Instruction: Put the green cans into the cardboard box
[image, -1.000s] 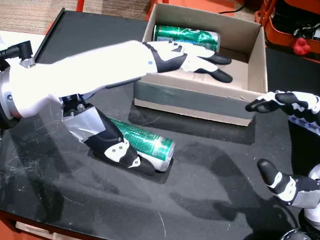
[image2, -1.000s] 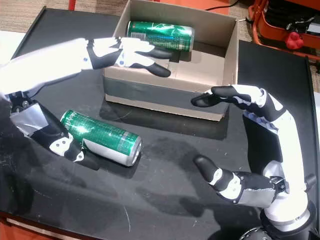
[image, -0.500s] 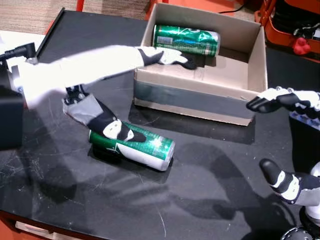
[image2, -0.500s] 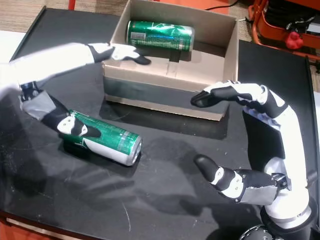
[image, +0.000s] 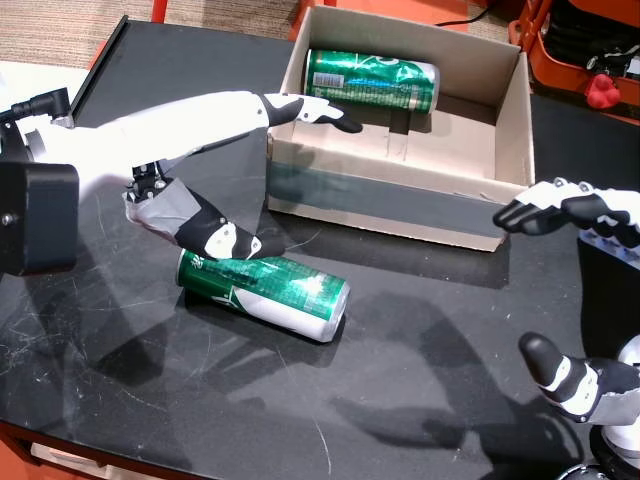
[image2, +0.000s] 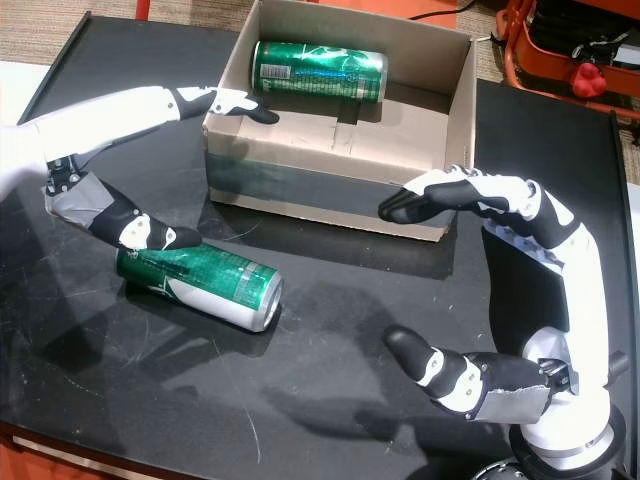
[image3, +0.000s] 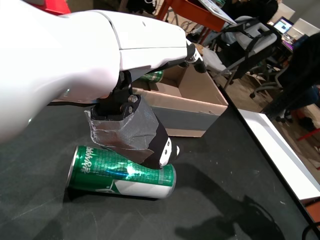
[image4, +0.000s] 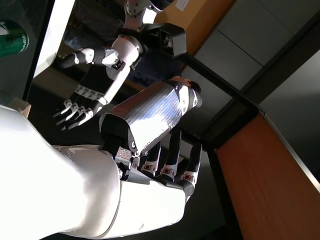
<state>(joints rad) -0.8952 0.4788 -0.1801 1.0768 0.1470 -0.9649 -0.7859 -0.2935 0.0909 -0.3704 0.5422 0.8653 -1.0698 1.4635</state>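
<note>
1. The black table (image: 420, 330) fills both head views; the cardboard box (image: 400, 195) sits at upper centre, one green can (image: 372, 80) lying on its side against the box's far wall.
2. A second green can (image: 265, 292) lies left of centre on the table, just under the left hand (image: 215, 235), whose fingers are spread and empty.
3. White lettering on this can shows in the left wrist view but is unreadable.
4. The right hand (image2: 455, 195) hovers open at the box's near right corner.
</note>
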